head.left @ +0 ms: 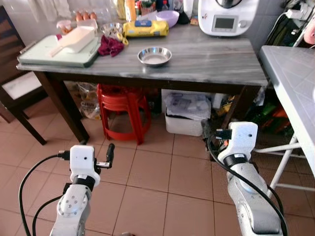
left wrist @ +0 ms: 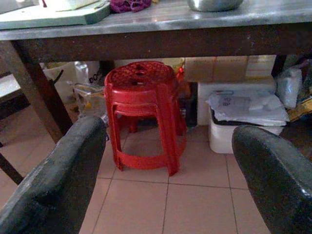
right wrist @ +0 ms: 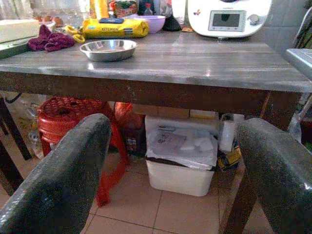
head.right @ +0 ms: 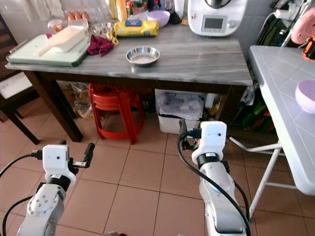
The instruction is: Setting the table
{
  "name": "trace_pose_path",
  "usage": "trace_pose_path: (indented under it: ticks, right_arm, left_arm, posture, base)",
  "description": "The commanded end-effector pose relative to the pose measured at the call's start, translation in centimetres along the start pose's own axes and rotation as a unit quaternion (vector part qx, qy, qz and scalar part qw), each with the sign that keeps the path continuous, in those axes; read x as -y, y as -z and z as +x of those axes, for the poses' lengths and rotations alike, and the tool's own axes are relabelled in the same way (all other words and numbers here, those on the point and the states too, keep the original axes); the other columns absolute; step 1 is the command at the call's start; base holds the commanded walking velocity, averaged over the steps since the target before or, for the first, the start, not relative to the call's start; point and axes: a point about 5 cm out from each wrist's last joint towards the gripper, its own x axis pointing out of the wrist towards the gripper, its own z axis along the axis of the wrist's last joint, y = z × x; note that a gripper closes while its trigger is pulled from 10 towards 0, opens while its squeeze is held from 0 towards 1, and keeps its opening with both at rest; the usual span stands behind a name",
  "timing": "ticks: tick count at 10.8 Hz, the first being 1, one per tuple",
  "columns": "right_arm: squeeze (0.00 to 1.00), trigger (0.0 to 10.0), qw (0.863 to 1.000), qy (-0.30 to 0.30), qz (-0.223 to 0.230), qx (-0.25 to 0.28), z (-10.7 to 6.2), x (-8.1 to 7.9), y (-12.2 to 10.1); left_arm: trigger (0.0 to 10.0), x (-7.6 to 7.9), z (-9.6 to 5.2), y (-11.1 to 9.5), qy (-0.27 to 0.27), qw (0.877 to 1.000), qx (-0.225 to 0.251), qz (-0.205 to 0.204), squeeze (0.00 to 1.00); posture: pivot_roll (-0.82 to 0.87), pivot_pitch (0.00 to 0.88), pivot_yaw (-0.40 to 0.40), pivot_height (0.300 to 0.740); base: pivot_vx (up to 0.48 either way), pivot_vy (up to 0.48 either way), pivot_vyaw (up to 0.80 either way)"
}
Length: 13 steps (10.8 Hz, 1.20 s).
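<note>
A steel bowl (head.left: 154, 55) sits near the middle of the grey marble-topped table (head.left: 211, 59) ahead of me. A purple bowl (head.left: 167, 17) stands at the table's back, and another purple bowl (head.right: 306, 96) rests on the white folding table (head.right: 275, 78) to my right. Both arms are held a little above table height, short of the table. My left gripper (left wrist: 168, 129) is open with nothing between its fingers and faces the space under the table. My right gripper (right wrist: 175, 122) is open too, higher than the table's front edge.
Stacked red stools (head.left: 123, 110) and a white bin (head.left: 187, 118) stand under the table. On top are a green tray (head.left: 54, 56) with a white scoop, a magenta cloth (head.left: 110, 45), a yellow package (head.left: 145, 28) and a white kitchen machine (head.left: 226, 17). A dark chair (head.left: 15, 93) stands left.
</note>
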Motion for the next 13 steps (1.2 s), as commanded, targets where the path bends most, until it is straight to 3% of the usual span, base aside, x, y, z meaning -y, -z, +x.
trace_pose_path:
  ticks: [1,5,10,13]
  right_arm:
    - [0.00,10.0,1.000,0.000,0.001,0.003,0.1,0.0,-0.2]
    - [0.00,10.0,1.000,0.001,0.002,0.003,0.1,0.0,-0.1]
    - [0.00,10.0,1.000,0.002,-0.014,0.013,0.0,0.3,-0.5]
    - [0.00,10.0,0.999,0.011,-0.019,0.024,-1.0,0.8,-1.0]
  left_arm:
    - [10.0,0.2,-0.1,-0.4,0.030,0.999,0.011,-0.007,0.00]
    - [10.0,0.8,-0.1,-0.8,0.060,0.998,0.018,-0.010,0.00]
    - [10.0,1.1,-0.2,-0.7,0.068,0.997,0.015,-0.019,0.00]
    - [10.0,1.4,0.1,-1.8,0.064,0.997,0.034,-0.026,0.00]
  posture:
    - [-0.01,0.093,0.052,0.740]
    - [-0.02,0.095,0.053,0.740]
    - [-0.02,0.098,0.048,0.740]
    - [-0.03,0.101,0.045,0.740]
  base:
    - [0.000,0.000,0.00]
    - [0.000,0.000,0.00]
    - [0.000,-0.359,0.00]
    - [0.000,-0.365,0.00]
